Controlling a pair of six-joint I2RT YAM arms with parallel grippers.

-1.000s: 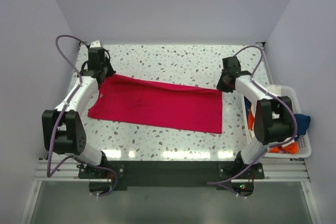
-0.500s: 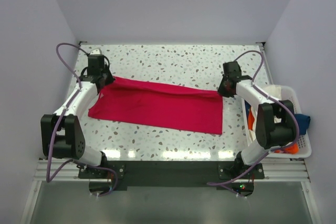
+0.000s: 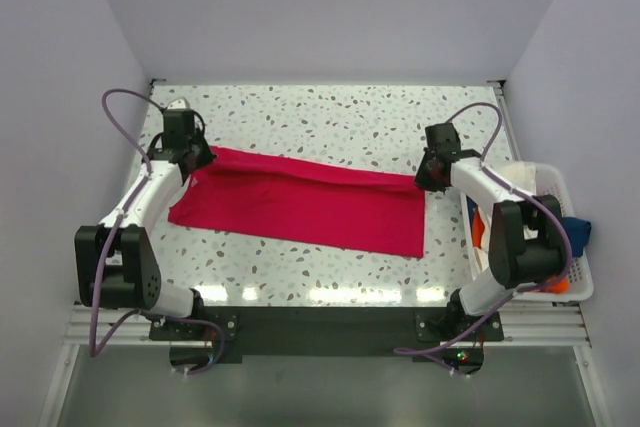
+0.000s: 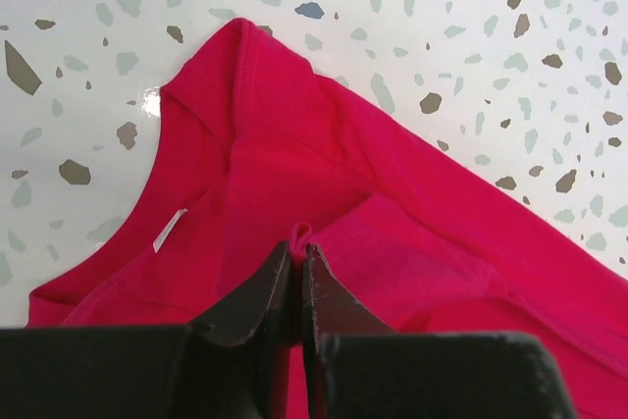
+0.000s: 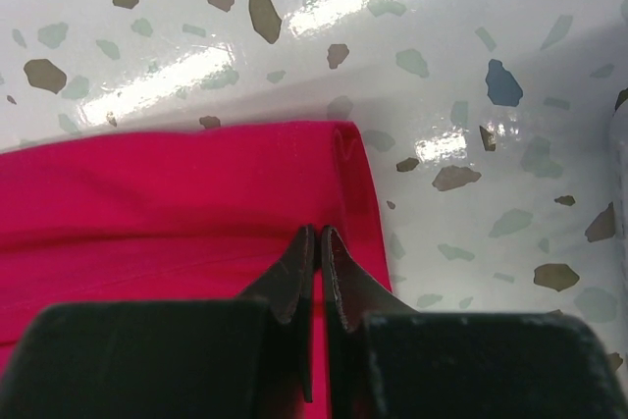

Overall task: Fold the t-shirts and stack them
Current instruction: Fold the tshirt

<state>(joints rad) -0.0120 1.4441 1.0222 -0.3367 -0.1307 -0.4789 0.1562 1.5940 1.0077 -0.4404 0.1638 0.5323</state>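
The crimson-red t-shirt (image 3: 300, 202) lies flat and lengthwise across the table, its far edge doubled over. My left gripper (image 3: 188, 157) is at its far left corner. In the left wrist view it (image 4: 297, 247) is shut, pinching a small fold of the red cloth (image 4: 412, 233) beside the collar and white label. My right gripper (image 3: 427, 173) is at the far right corner. In the right wrist view it (image 5: 317, 235) is shut on the red cloth (image 5: 177, 193) just inside the rolled side edge. An orange shirt (image 3: 477, 232) and a dark blue shirt (image 3: 578, 232) lie in the basket.
A white slatted plastic basket (image 3: 582, 292) stands on the table at its right edge, beside the right arm. The speckled tabletop (image 3: 330, 117) shows behind the shirt and in front of it. Grey walls close in the far, left and right sides.
Both grippers have moved a little toward the near side. The right one came down holding the shirt's far right corner. The shirt's far edge now shows a fold along it.
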